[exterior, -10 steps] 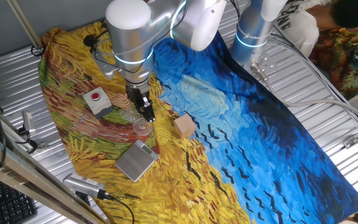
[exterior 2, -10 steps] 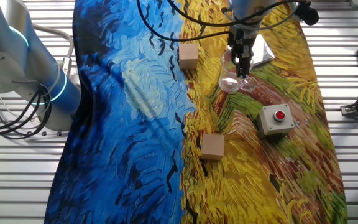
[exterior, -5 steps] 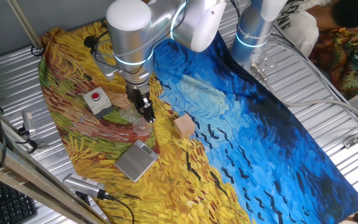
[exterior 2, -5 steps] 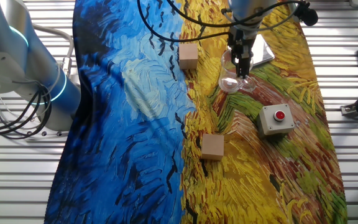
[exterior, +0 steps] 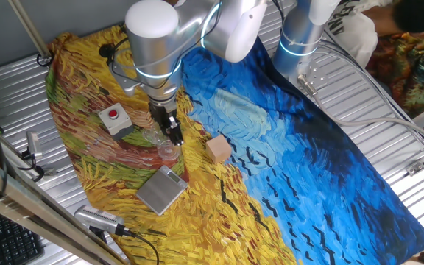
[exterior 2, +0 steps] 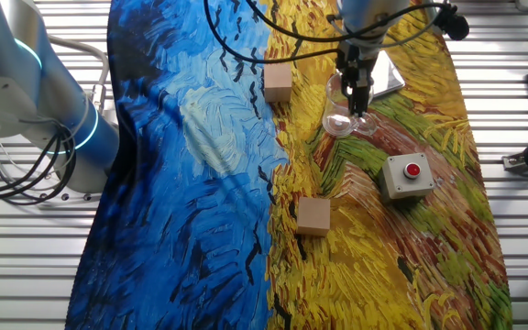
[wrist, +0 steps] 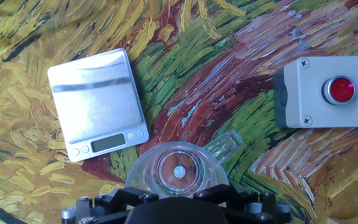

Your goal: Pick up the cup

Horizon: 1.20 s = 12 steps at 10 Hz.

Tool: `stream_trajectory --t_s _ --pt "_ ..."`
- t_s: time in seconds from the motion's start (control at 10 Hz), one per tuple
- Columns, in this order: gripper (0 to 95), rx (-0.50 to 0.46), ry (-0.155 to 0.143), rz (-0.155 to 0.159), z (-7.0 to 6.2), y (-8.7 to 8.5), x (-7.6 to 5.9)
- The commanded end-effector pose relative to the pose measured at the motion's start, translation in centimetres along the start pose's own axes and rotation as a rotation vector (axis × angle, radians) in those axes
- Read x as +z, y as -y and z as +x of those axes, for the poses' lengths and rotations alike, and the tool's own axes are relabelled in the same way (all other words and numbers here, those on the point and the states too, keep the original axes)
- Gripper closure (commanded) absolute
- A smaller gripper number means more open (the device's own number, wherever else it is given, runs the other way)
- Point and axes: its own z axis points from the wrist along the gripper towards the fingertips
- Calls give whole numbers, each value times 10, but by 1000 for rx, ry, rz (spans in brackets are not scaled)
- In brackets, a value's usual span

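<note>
Gripper fingers straddle the small clear round-rimmed cup at bottom centre of hand view, grip uncertain

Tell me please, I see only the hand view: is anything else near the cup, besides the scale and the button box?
Observer: Yes. A tan wooden block stands apart from the cup, on the side away from the button box.
Operator: Only one block?
Observer: No. A second block stands farther off, where the cloth turns from yellow to blue.
Operator: Is the claw down at the cup?
Observer: The claw is low, with its fingertips at the rim. I cannot tell if it grips.
</note>
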Motion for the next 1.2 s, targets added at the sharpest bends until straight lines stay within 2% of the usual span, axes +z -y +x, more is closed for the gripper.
stream_trajectory --t_s 0.1,1.2 --pt "0 -1 0 1 0 1 2" --pt "0 5 0 2 1 -2 5"
